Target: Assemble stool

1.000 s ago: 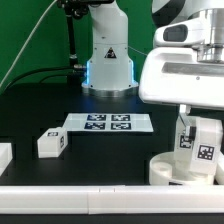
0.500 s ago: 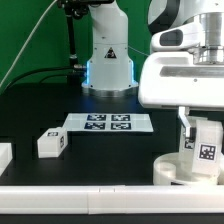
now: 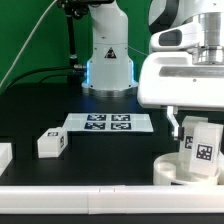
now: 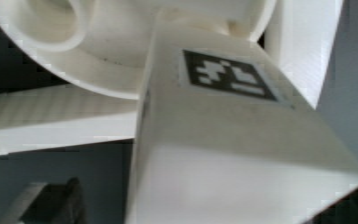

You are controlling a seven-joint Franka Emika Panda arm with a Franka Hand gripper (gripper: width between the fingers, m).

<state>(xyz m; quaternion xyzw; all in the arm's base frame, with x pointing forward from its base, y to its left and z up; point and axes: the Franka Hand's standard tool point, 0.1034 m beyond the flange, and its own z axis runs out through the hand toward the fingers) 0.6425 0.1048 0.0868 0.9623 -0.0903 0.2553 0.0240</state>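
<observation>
The stool leg point(image 3: 203, 150) looks like smooth white plastic with a faint sheen. Its tag point(image 4: 229, 75) is printed flat in matt black. The round seat point(image 3: 170, 168) is the same white plastic. The table point(image 3: 40, 110) is black and matt. At ten o'clock hangs green cloth point(image 3: 25, 40). The arm's base point(image 3: 108, 55) wears glossy white shells.

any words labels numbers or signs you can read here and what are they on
no words, brands or numbers are readable in either view
triangle sign on the white arm base: too small to read
square tags, patterns not text: on the marker board, the loose leg, and the leg upright on the seat
</observation>
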